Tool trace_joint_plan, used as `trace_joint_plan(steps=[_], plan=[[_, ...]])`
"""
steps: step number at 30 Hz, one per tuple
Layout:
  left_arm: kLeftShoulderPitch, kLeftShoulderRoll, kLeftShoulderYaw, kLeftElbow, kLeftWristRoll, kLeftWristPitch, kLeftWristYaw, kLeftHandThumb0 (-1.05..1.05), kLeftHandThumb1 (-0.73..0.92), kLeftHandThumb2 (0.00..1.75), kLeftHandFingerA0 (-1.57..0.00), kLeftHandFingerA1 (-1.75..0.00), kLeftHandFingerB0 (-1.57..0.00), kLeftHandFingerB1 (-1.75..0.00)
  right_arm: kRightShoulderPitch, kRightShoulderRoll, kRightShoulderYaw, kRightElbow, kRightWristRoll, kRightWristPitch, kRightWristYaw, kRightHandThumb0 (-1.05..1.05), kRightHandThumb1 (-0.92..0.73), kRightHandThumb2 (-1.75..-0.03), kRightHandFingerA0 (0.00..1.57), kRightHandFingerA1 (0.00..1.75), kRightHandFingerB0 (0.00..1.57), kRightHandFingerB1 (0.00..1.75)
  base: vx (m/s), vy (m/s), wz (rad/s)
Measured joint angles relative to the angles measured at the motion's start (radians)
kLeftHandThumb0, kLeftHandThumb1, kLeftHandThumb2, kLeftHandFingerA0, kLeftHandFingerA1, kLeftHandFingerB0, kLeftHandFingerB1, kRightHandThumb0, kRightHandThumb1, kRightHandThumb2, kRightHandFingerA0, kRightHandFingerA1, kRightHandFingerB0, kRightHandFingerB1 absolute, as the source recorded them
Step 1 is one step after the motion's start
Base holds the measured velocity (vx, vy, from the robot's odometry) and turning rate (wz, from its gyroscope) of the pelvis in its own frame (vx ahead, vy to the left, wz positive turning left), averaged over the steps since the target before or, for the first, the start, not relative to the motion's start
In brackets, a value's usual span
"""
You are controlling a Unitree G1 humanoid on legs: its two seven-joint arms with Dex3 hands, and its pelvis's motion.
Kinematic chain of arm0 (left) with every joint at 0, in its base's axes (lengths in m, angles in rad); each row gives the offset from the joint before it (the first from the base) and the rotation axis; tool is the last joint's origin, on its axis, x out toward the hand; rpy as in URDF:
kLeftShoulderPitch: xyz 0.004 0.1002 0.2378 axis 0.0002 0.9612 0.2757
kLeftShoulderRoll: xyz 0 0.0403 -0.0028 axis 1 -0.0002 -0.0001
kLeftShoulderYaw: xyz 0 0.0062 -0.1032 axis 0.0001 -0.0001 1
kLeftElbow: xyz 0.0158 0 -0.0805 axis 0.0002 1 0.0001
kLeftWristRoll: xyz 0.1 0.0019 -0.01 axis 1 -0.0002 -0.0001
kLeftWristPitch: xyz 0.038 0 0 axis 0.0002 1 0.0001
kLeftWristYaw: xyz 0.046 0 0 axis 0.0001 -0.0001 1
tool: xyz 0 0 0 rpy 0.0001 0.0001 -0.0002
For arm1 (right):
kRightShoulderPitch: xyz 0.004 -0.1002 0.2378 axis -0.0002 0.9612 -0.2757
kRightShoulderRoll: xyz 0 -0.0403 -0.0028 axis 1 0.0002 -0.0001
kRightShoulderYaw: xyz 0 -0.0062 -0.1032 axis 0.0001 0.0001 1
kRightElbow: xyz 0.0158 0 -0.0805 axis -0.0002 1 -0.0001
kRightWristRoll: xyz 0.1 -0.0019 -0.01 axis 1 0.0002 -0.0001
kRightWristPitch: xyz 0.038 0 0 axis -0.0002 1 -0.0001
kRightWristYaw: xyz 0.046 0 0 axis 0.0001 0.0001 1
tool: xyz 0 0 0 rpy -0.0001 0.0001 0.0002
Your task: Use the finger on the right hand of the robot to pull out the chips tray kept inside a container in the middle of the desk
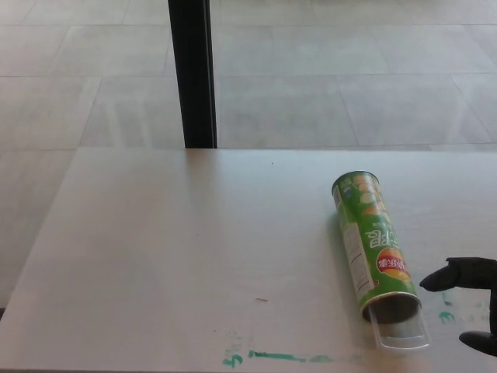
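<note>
Hovering at the desk's right edge, my right hand (470, 299) has its fingers spread, empty, just beside the green chips container (374, 247). The container lies on its side with the clear tray (401, 329) poking out its near end. I see green marks (276, 357) on the white desk (171, 256), with a black post (192, 74) and tiled floor (349, 78) beyond.

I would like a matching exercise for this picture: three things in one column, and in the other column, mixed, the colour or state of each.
Things:
1. chips container
2. tray
3. right robot hand

Descriptions:
A. black, open, at the right edge
B. green, lying on its side on the desk
C. clear, sticking out of the open end

Pairs: 1-B, 2-C, 3-A
</note>
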Motion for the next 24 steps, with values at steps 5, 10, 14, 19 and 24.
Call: trace_joint_plan(steps=[5, 10, 14, 19, 24], plan=[[0.000, 0.001, -0.005, 0.002, 0.001, -0.002, 0.001, -0.68, 0.68, 0.60, -0.32, -0.71, -0.33, -0.53, 0.013, 0.000, 0.001, 0.018, -0.044, -0.053, -0.002, -0.15, -0.55, -0.56, 0.92, 1.16, 0.57, 0.45, 0.00, 0.000, 0.00], [0.000, 0.001, -0.004, 0.003, 0.000, -0.002, 0.001, -0.66, 0.69, 0.60, -0.32, -0.69, -0.39, -0.60, 0.015, 0.004, 0.014, 0.034, -0.083, -0.087, -0.002, -0.23, -0.49, -0.67, 0.94, 1.11, 0.53, 0.53, 0.00, 0.000, 0.00], [0.000, 0.001, -0.005, 0.004, 0.000, -0.002, 0.002, -0.67, 0.68, 0.62, -0.35, -0.70, -0.36, -0.55, 0.010, 0.009, 0.044, 0.045, -0.125, -0.114, -0.005, -0.17, -0.55, -0.56, 0.93, 1.21, 0.56, 0.47, 0.00, 0.000, 0.00], [0.000, 0.002, -0.013, 0.006, 0.002, -0.005, 0.005, -0.66, 0.73, 0.62, -0.32, -0.66, -0.34, -0.49, 0.010, 0.016, 0.070, 0.053, -0.175, -0.139, -0.011, -0.17, -0.56, -0.57, 0.92, 1.23, 0.55, 0.47, 0.00, 0.000, 0.00], [0.003, 0.004, -0.020, 0.004, 0.003, -0.008, 0.009, -0.66, 0.71, 0.61, -0.33, -0.69, -0.36, -0.55, -0.017, 0.018, 0.096, 0.096, -0.226, -0.149, -0.011, -0.18, -0.56, -0.57, 0.88, 1.22, 0.55, 0.47, 0.00, 0.000, 0.00]])
